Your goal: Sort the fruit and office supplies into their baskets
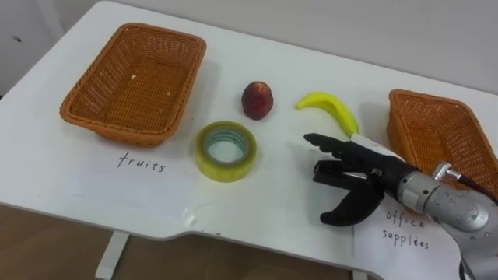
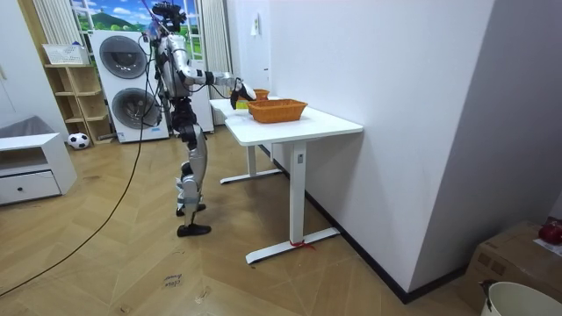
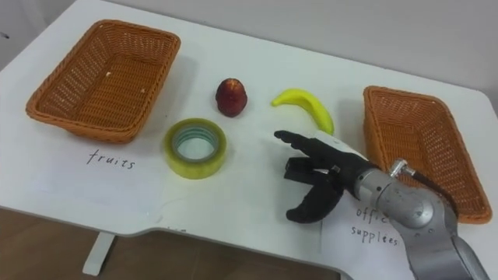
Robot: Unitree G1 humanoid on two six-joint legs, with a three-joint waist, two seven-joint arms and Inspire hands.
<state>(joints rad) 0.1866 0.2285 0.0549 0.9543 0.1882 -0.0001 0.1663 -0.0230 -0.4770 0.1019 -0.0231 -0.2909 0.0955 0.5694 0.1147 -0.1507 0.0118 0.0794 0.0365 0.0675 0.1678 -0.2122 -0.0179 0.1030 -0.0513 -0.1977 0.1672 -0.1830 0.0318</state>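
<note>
A home-like room with a laundry corner; stacked front-loading washing machines [image 2: 123, 57] at ten o'clock in the room view, open wooden shelves [image 2: 75, 98] and a football [image 2: 78, 140] beside them; white drawer cabinet [image 2: 31, 171] at nine o'clock; herringbone parquet floor [image 2: 132, 263].

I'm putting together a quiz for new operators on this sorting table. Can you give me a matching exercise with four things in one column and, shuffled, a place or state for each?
Things:
1. apple
2. banana
3. tape roll
4. right hand

Places or states:
A. open, holding nothing, in front of the banana
B. lies just left of the right basket
C. stands between the left basket and the banana
D. lies flat in front of the apple

Pairs: 1-C, 2-B, 3-D, 4-A
</note>
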